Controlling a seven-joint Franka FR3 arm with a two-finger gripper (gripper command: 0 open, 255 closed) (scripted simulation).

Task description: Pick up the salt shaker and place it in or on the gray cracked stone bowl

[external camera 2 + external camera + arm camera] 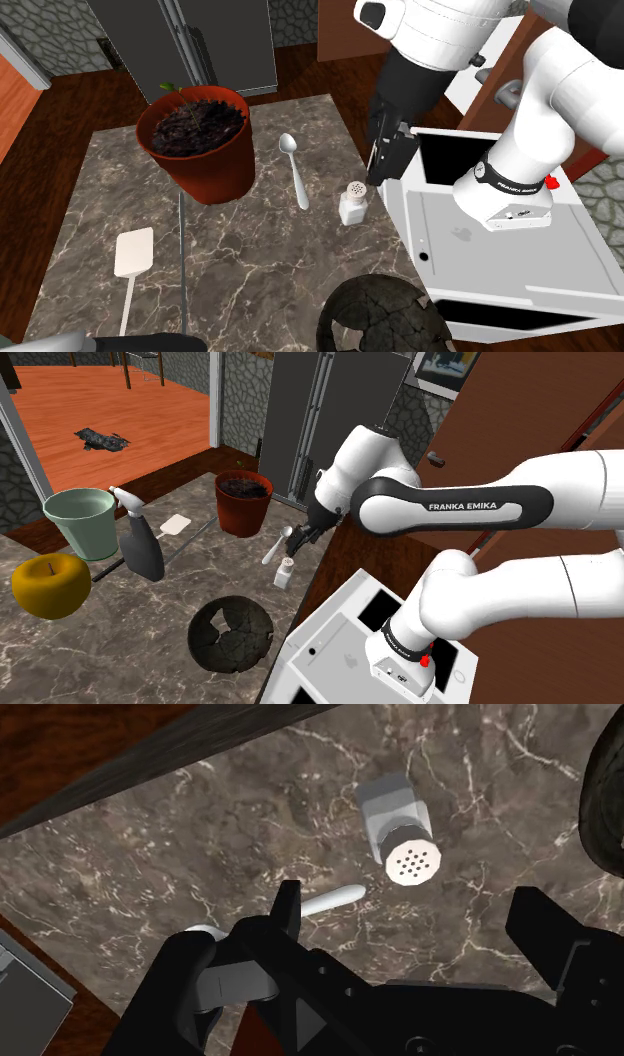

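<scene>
Broadly, a dark brown, white-veined marble desk [120, 652] stands in a room with an orange plank floor [130, 402], stone walls and a grey refrigerator [315, 422]. The small white salt shaker [284, 573] stands upright near the desk's edge by the stand, just beside a white spoon [277, 545]. The black end effector [303, 535] hovers close above it, fingers spread, grasping nothing. The gray cracked stone bowl [230, 635] sits at the near edge, with open marble between it and the shaker. A terracotta pot of soil [243, 504] stands farther back.
</scene>
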